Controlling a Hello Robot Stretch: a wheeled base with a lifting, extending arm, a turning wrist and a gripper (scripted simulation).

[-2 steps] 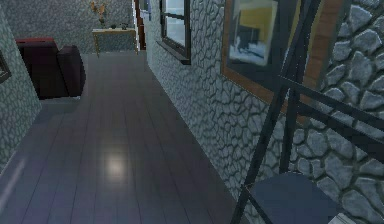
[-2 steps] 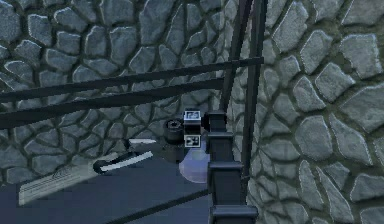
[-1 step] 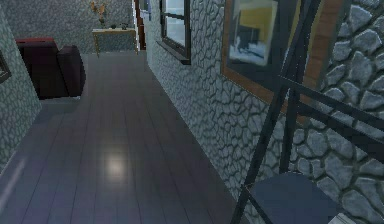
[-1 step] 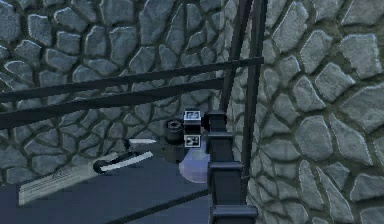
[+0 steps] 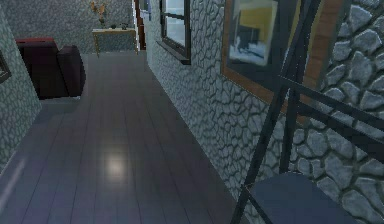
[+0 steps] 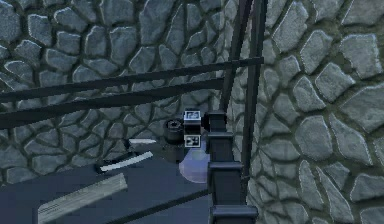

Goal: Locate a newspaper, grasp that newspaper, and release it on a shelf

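hallway in the forward view: dark plank floor (image 5: 110, 150), stone wall (image 5: 200, 90) running down the right with a window (image 5: 176, 28) and a framed picture (image 5: 265, 40). dark red armchair (image 5: 50, 65) far off at left, small side table (image 5: 113, 36) at the far end. black metal shelf (image 5: 300, 170) frame cuts across the bottom right corner, close by.

arm side view: arm (image 6: 226, 185) reaches out over the shelf board (image 6: 150, 185), gripper (image 6: 170, 128) near the stone back wall. one flat pale thing lies on the board: a wide sheet (image 6: 82, 197) toward the bottom left. it could be the newspaper: greyish-white, paper-thin, lying level, print too small to make out. fingers: cannot tell how they stand, nor whether they hold anything, with the board right behind them.

judgement: finding and fetching look done, since the arm is at the shelf. if the sheet is the newspaper, it lies on the shelf and only drawing clear is left; if not, the release is yet to do.
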